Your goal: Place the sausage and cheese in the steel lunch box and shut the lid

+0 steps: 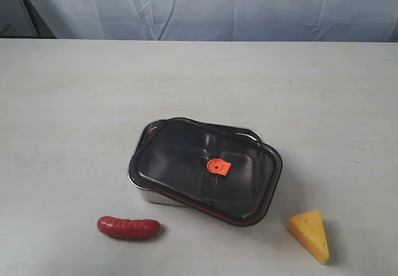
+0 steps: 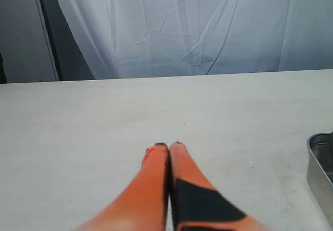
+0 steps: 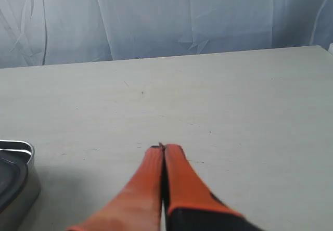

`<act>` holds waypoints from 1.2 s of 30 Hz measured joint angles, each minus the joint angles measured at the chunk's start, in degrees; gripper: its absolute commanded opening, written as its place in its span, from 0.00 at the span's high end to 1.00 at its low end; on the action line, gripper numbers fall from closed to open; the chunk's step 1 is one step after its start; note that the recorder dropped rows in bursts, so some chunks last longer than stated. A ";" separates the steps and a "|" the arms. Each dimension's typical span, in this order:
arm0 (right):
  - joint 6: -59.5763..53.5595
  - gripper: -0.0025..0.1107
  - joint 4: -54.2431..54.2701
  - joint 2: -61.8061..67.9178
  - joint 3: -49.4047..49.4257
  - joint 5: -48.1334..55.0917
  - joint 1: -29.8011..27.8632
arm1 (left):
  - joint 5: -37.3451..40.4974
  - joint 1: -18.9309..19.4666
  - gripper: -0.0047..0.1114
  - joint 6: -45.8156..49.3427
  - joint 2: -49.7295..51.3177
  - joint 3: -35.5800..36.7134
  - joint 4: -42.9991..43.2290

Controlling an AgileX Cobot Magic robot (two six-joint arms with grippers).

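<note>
Nothing packed yet: sausage point(image 1: 128, 227) and cheese point(image 1: 309, 235) lie toward the counter's point(image 1: 62, 102) near edge, lid point(image 1: 186, 158) askew on the lunch box point(image 1: 154, 195); both arms' jaws pinched together, empty.

Red sausage point(image 1: 128, 227), yellow-orange cheese point(image 1: 309, 234), smoky dark lid point(image 1: 208, 167), orange valve tab point(image 1: 218, 166)
</note>
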 measured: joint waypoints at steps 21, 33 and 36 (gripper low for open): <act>5.12 0.99 19.47 0.00 0.19 -9.38 0.00 | 0.00 0.00 0.96 0.00 0.00 0.00 0.00; 9.07 0.99 53.82 -0.13 -0.30 -13.54 0.02 | 0.00 0.00 0.96 0.00 0.00 0.00 0.00; 9.18 0.99 53.98 0.20 -4.17 -11.97 0.12 | 0.00 0.00 0.96 0.00 0.00 0.00 0.00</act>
